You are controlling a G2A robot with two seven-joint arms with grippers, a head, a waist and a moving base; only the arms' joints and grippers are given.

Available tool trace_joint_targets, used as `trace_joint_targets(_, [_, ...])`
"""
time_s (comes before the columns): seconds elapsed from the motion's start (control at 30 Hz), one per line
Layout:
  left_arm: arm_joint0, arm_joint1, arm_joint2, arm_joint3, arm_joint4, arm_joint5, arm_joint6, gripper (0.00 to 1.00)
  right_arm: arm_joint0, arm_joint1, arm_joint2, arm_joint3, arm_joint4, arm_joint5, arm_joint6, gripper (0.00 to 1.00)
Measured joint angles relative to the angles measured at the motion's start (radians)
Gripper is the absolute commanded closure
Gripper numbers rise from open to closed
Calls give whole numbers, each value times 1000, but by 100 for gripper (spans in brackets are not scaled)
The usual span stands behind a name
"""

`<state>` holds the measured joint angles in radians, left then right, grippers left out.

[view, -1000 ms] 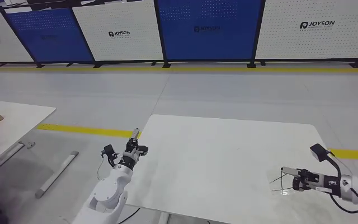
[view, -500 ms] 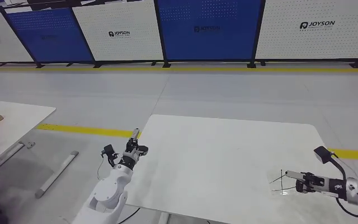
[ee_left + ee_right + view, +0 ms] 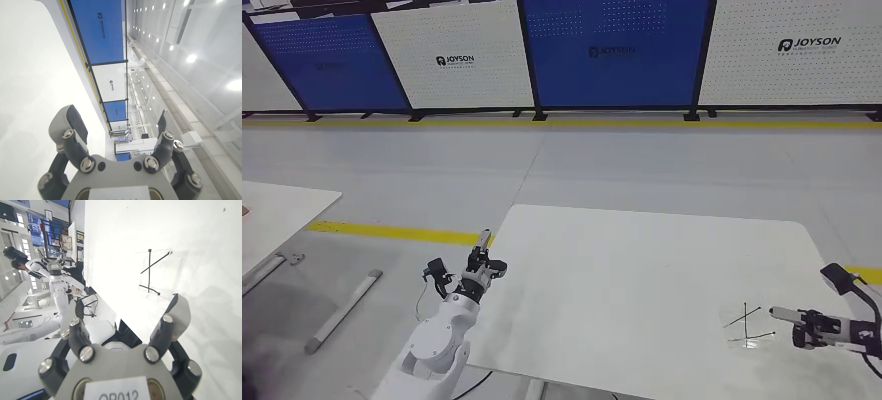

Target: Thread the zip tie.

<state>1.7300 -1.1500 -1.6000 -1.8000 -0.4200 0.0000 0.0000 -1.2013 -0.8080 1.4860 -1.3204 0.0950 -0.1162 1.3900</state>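
Observation:
Three thin black zip ties [image 3: 149,273] lie loosely crossed on a small clear sheet [image 3: 171,275] near the table's right front. In the top view the zip ties [image 3: 745,325] are a little to the left of my right gripper [image 3: 777,314]. That right gripper [image 3: 126,306] is open and holds nothing, and the ties lie a short way ahead of its fingertips. My left gripper [image 3: 118,117] is also open and holds nothing. In the top view this left gripper [image 3: 483,241] is at the table's left edge, far from the ties.
The white table [image 3: 642,280] is bare apart from the ties. Its right edge runs just beside my right arm. Blue and white pegboard panels [image 3: 612,55] stand far behind, across the floor. Another white table [image 3: 277,210] is off to the left.
My right gripper has drawn back to the right, away from the zip ties, which now lie apart from it. The left arm has not moved.

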Motion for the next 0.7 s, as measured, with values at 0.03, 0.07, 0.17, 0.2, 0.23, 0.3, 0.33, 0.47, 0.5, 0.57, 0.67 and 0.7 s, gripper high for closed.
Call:
trace_joint_targets(0.03, [0, 0, 0, 0, 0, 0, 0, 0, 0, 0, 0, 0, 0, 0, 0, 0])
trace_joint_targets(0.07, [0, 0, 0, 0, 0, 0, 0, 0, 0, 0, 0, 0, 0, 0, 0, 0])
trace_joint_targets(0.17, [0, 0, 0, 0, 0, 0, 0, 0, -2, 0, -5, -2, -7, 2, -6, 0])
trace_joint_targets(0.2, [0, 0, 0, 0, 0, 0, 0, 0, -4, 0, -13, -7, -24, 8, -17, 0])
trace_joint_targets(0.23, [0, 0, 0, 0, 0, 0, 0, 0, -4, 0, -20, -9, -37, 13, -21, 0])
trace_joint_targets(0.3, [0, 0, 0, 0, 0, 0, 0, 0, 6, 0, -38, -10, -64, 29, -18, 0])
trace_joint_targets(0.33, [0, 0, 0, 0, 0, 0, 0, 0, 12, 0, -47, -9, -74, 37, -15, 0])
trace_joint_targets(0.47, [0, 0, 0, 0, 0, 0, 0, 0, 42, -3, -75, 11, -89, 45, -19, 0])
trace_joint_targets(0.5, [0, 0, 0, 0, 0, 0, 0, 0, 45, -3, -76, 14, -89, 42, -22, 0])
trace_joint_targets(0.57, [0, 0, 0, 0, 0, 0, 0, 0, 45, -3, -77, 14, -88, 41, -23, 0])
trace_joint_targets(0.67, [0, 0, 0, 0, 0, 0, 0, 0, 45, -3, -76, 14, -88, 41, -22, 0])
trace_joint_targets(0.7, [0, 0, 0, 0, 0, 0, 0, 0, 45, -3, -76, 14, -88, 41, -22, 0])
